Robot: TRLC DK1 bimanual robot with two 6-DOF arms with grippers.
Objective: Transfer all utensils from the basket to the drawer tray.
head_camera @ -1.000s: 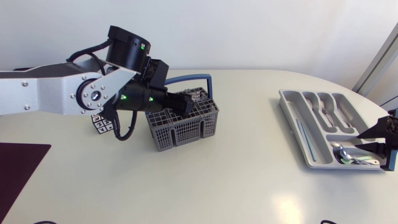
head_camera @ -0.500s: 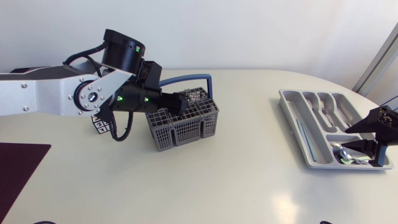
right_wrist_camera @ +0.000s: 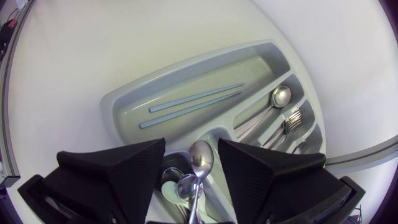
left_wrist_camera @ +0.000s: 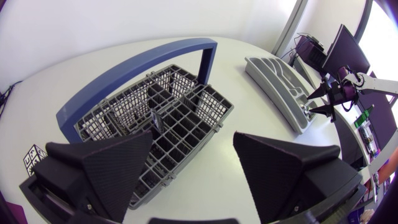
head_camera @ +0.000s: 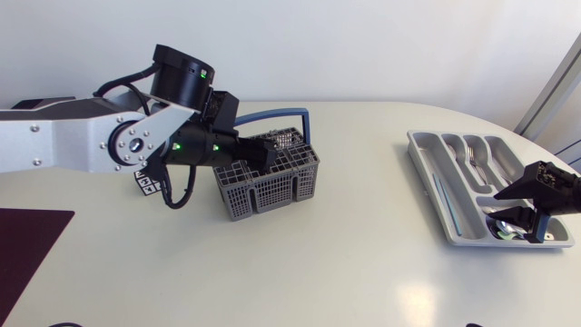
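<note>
Above the drawer tray's short cross compartment, the right gripper [right_wrist_camera: 191,146] hangs with its black fingers [right_wrist_camera: 112,171] spread wide, pinching nothing. Under the gap between them, silver metal spoons [right_wrist_camera: 201,155] lie piled in that compartment. Further out in the pale grey plastic drawer tray [right_wrist_camera: 124,106], two light blue chopsticks [right_wrist_camera: 193,104] lie side by side in the long slot. A single silver spoon [right_wrist_camera: 280,96] and silver forks [right_wrist_camera: 292,118] fill the narrower slots beyond. In the head view the tray sits at 3 o'clock on the cream surface [head_camera: 345,263].

The left gripper [left_wrist_camera: 193,135] hovers over the grey mesh cutlery basket [left_wrist_camera: 186,112], its fingers [left_wrist_camera: 106,168] also held well apart and gripping nothing. The basket's blue arched handle [left_wrist_camera: 134,68] stands upright ahead of them. Seen from above, the basket rests at about 10 o'clock from the surface's middle, well apart from the tray. A small white cube with black markers [head_camera: 148,182] stands at the basket's 9 o'clock, under the left arm. A dark maroon mat [head_camera: 27,245] lies at 8 o'clock.
</note>
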